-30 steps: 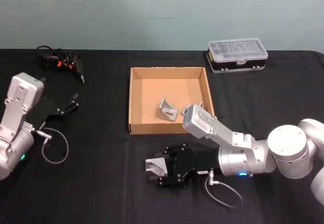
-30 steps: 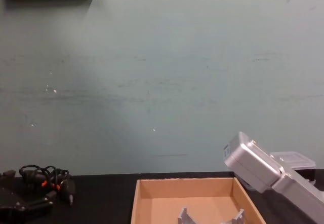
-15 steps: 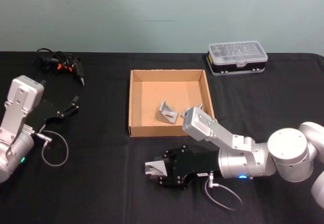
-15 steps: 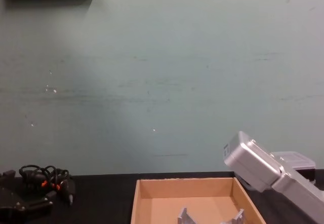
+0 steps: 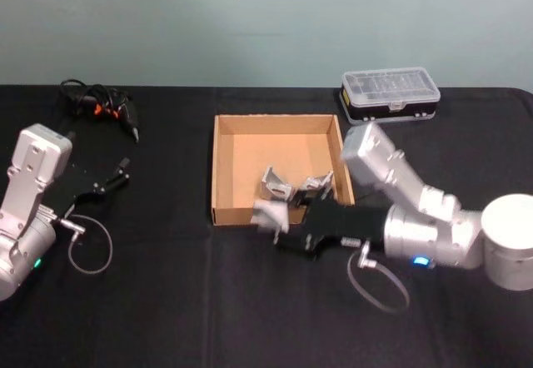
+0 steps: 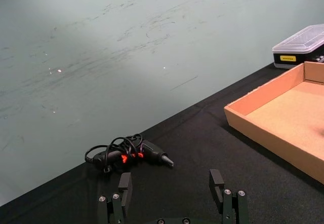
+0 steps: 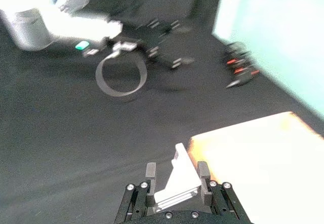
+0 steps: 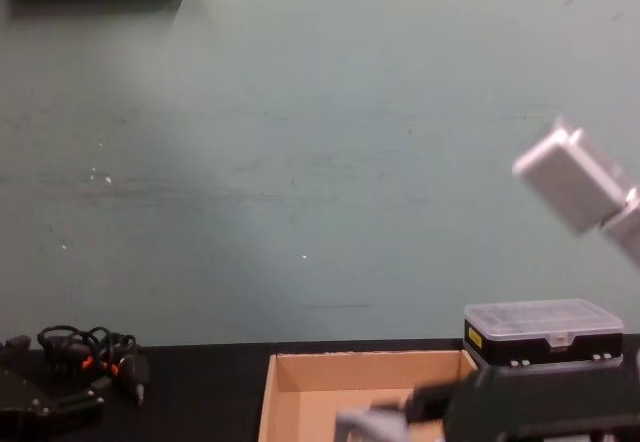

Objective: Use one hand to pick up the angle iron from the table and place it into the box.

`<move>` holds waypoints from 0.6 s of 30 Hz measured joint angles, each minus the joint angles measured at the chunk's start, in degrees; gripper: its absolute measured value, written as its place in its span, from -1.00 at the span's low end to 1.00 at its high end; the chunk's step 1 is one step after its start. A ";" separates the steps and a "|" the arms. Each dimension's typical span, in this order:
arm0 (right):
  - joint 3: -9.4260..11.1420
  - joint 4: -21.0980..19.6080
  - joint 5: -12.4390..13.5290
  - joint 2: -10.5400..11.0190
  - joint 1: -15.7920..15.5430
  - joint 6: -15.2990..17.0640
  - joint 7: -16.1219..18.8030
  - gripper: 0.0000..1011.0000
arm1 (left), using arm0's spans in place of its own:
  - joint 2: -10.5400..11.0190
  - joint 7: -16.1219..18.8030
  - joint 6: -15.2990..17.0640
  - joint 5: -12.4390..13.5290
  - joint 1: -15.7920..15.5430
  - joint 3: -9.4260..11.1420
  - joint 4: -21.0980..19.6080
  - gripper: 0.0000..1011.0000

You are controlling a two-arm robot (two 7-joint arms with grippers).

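Observation:
My right gripper (image 5: 271,218) is shut on a grey angle iron (image 5: 266,214) and holds it lifted at the near wall of the tan cardboard box (image 5: 218,168). In the right wrist view the angle iron (image 7: 178,183) sits clamped between the two black fingers (image 7: 151,174), with the box corner (image 7: 253,148) just ahead. Two more angle irons (image 5: 276,185) lie inside the box. In the chest view the held angle iron (image 8: 368,424) shows low in front of the box (image 8: 300,382). My left gripper (image 5: 115,176) rests open over the black table (image 5: 166,301) at the far left.
A black plastic case with a clear lid (image 5: 390,93) stands behind the box to the right. A bundle of black cables with orange marks (image 5: 100,106) lies at the back left. A loose cable loop (image 5: 90,247) hangs by the left arm.
The right gripper has lifted off the table and swung up toward the box with the angle iron, from well in front of the box to its near wall. The left arm is still.

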 joint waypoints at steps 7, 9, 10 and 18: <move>5.35 -2.39 1.33 -0.25 -0.96 2.48 -6.27 -0.03 | 0.00 0.00 0.00 0.00 0.00 0.00 0.00 0.98; 6.54 -1.90 1.39 -1.02 -0.59 3.39 -7.87 -0.03 | 0.00 0.00 0.00 0.00 0.00 0.00 0.00 0.98; 6.86 -1.57 1.36 -1.37 -0.39 3.69 -8.37 -0.03 | 0.00 0.00 0.00 0.00 0.00 0.00 0.00 0.98; 8.28 3.80 -0.81 -5.77 2.74 6.82 -12.84 -0.03 | 0.00 0.00 0.00 0.00 0.00 0.00 0.00 0.98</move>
